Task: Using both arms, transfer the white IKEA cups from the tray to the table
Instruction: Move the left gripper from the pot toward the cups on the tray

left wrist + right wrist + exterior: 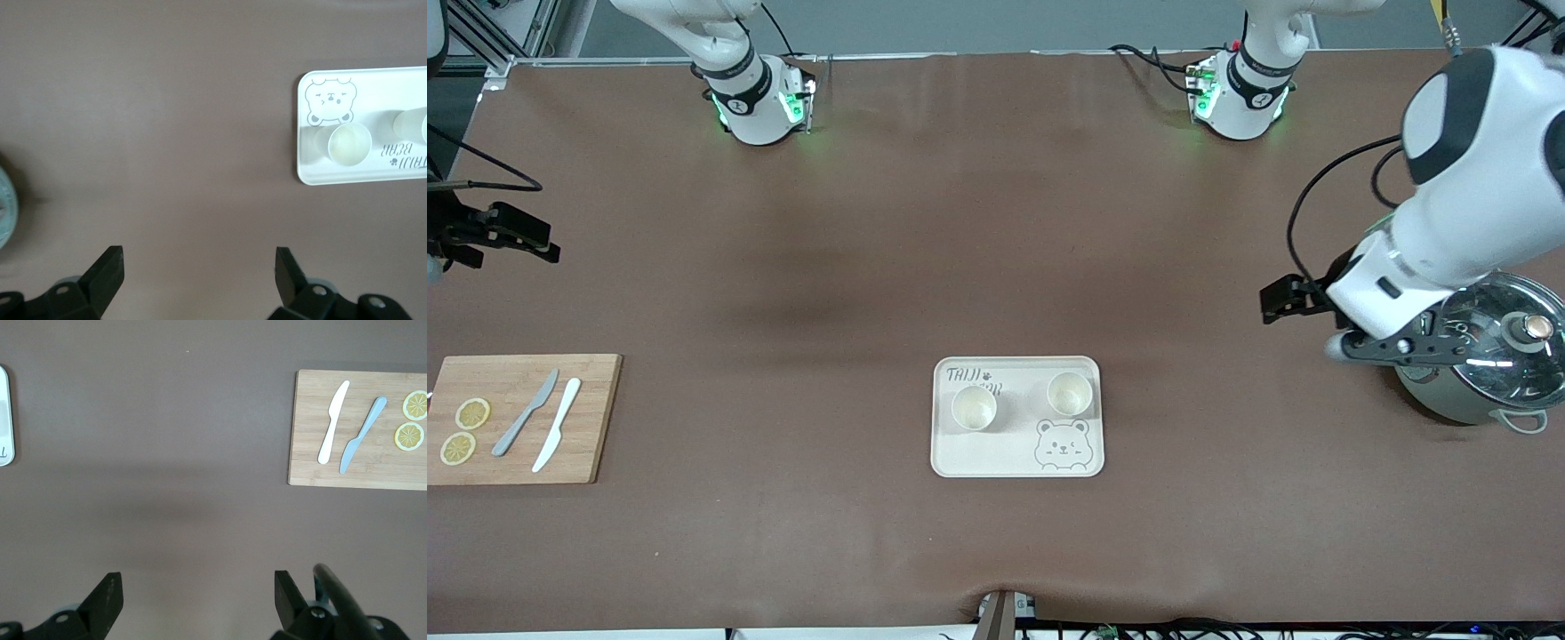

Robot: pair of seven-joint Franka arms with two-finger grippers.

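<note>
Low in the middle of the front frame sits the tray (960, 458), on the brown worktop (996, 267). 2 white cups (974, 408) (1069, 394) stand up in it, side by side, near the bear drawing. Neither cup has been moved out yet.

The left tool (197, 257) hangs over bare worktop just beside the pot (1485, 373), with its 2 fingers spread wide and nothing in them. The right tool (197, 581) hangs over bare worktop at the right arm's end, also spread wide and empty.

What could go wrong? The cups are small and close together, so I think the 2 arms could bump when both reach in. A finger landing on a rim could tip a cup. The left arm could also knock the pot as it swings away.
</note>
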